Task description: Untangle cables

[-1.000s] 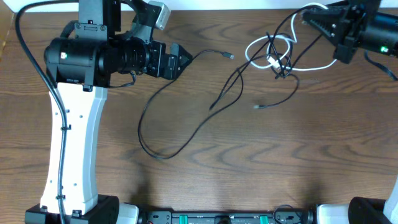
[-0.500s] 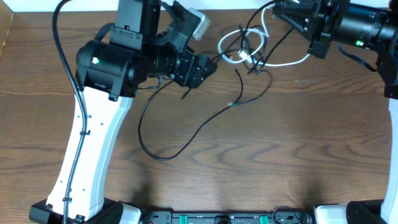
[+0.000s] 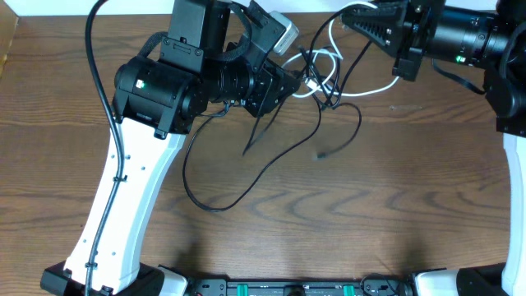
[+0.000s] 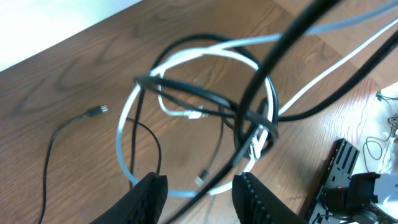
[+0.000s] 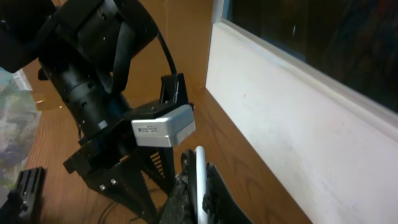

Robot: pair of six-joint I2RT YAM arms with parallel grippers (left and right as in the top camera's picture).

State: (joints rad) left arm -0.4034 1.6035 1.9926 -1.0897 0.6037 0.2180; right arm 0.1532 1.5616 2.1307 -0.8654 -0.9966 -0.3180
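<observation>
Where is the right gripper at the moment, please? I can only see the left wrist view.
Observer: It is outside your frame. The right gripper is at the far edge of the table, just right of the tangle.
Operator: Thank you. Is it holding anything?
Observer: Yes. It is shut on the white cable, which runs between its fingers in the right wrist view.
Operator: Does any cable trail off behind the left gripper?
Observer: Yes. Overhead, a black cable loops out toward the near edge, beside the left arm.
</observation>
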